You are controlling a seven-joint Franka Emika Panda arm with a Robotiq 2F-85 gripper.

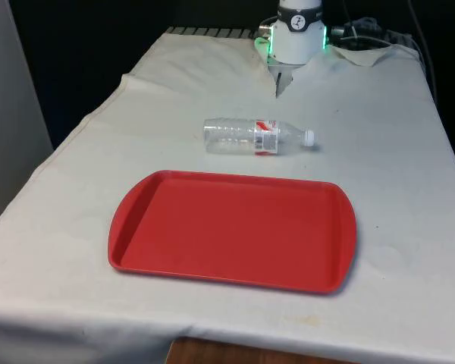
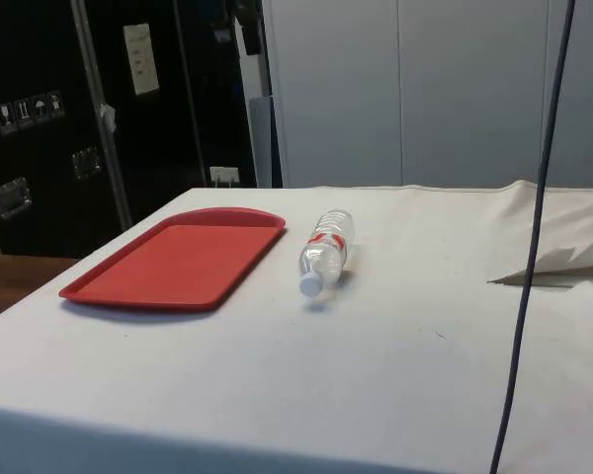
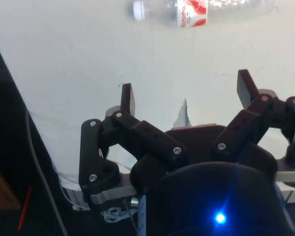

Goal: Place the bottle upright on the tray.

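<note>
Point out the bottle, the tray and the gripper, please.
bottle (image 1: 246, 136): front view, its clear body near the label.
tray (image 1: 227, 227): front view, its bare red floor.
gripper (image 3: 187, 96): wrist view, midway between its open jaws.

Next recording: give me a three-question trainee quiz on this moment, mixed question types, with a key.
1. True or false: the bottle stands upright on the tray.
2. Multiple choice: in the front view, the bottle's white cap points toward
A. the front view's left
B. the front view's right
C. straight up
3. Short answer: is the gripper holding anything?

Key
1. False. The bottle lies on its side on the white cloth, apart from the tray and on its far side in the front view.
2. B.
3. No. Its fingers stand spread apart with only cloth between them, and the bottle lies some way off.
</note>
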